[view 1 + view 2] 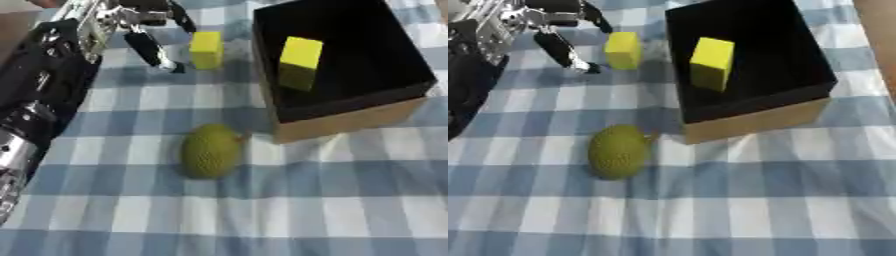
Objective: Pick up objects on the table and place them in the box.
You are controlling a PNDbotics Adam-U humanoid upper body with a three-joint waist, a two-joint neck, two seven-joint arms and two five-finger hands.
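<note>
Reaching left hand (pixel 144 30), fingers spread wide, beside yellow block (pixel 206 49) | forearm fuller in left eye view

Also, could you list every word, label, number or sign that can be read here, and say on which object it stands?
None can be read: no writing shows on the box, the yellow block inside it, the yellow block on the table, the green fruit, the checked cloth or the left hand.
</note>
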